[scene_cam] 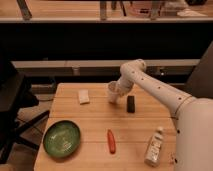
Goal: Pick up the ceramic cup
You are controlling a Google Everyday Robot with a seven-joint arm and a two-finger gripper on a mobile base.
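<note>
The ceramic cup (113, 93) is white and stands upright near the far edge of the wooden table (95, 120), about midway across. My white arm reaches in from the right and bends down at the wrist. My gripper (119, 91) is at the cup's right side and rim, partly overlapping it.
A white folded cloth or sponge (83, 96) lies left of the cup. A black block (130, 104) lies right of it. A green plate (61, 138) sits front left, an orange-red carrot-like item (111, 141) front middle, and a white bottle (154, 146) front right.
</note>
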